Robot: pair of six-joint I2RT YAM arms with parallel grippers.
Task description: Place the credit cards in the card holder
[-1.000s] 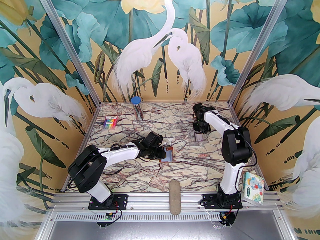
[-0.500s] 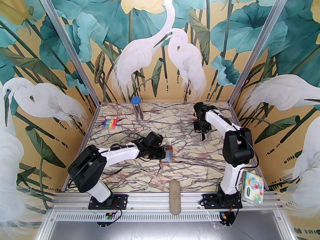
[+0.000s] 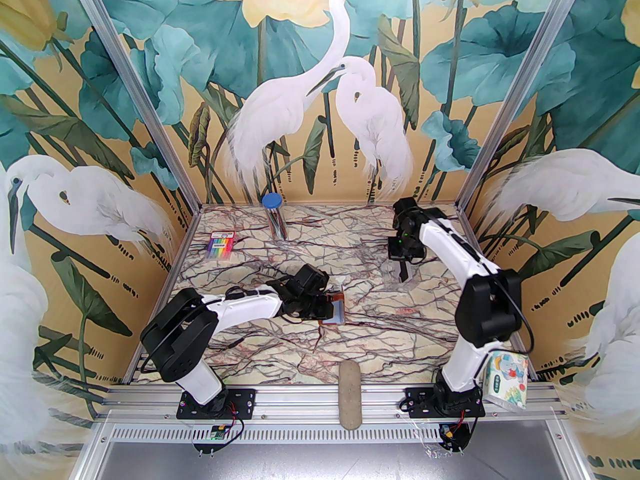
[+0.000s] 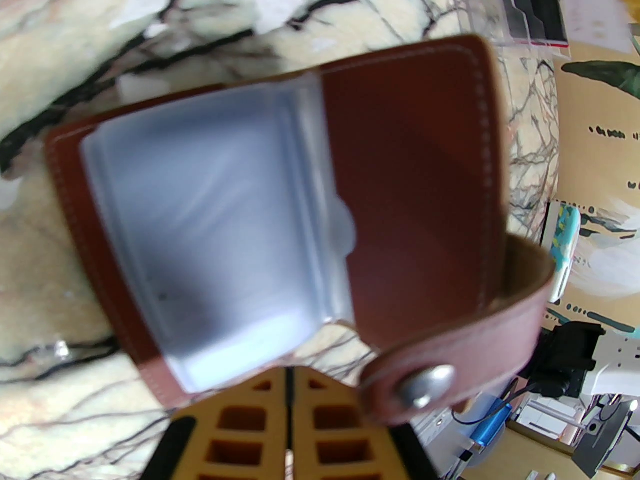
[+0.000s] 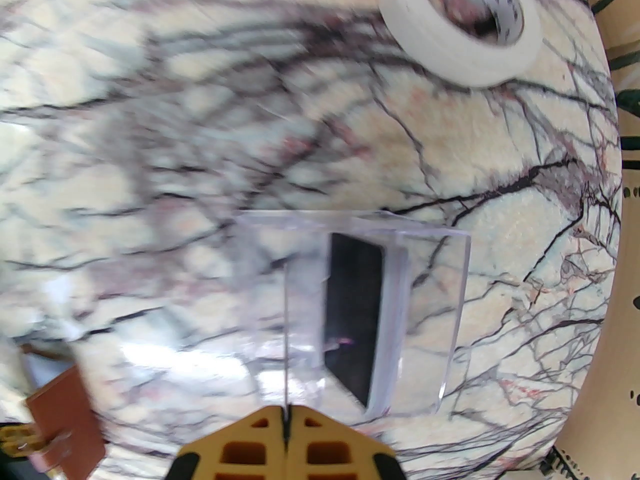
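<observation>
Step in hand, as we judge it: fetching a card from its case while the holder is presented open. The left gripper [image 4: 289, 410] has its jaws together, clamped on the near edge of the card holder [image 4: 415, 178]. It holds the card holder mid-table with the cover folded back, the pale clear sleeves [image 4: 210, 228] facing up and the snap tab [image 4: 425, 383] hanging loose to one side. No card is visible in the top sleeve. The right gripper [image 5: 286, 425] hangs over a clear case [image 5: 440, 318] on the far right part of the table [image 3: 310, 358], well apart from the holder. Its jaws are pressed together. A thin pale edge runs straight out from their seam, and we cannot tell whether this is a card seen edge-on or a wall of the case. The credit cards [image 5: 352, 318] stand inside the case: one dark card, with pale ones just beside it on the right. A roll of tape [image 5: 460, 33] lies farther off. The next move calls for confirming that a single card is gripped and free of the case, then carrying it left and near toward the holder. There its short edge must line up with the sleeve mouth by the thumb notch, and it must slide in flat. We expect the thin sleeve to buckle if the card arrives tilted.
</observation>
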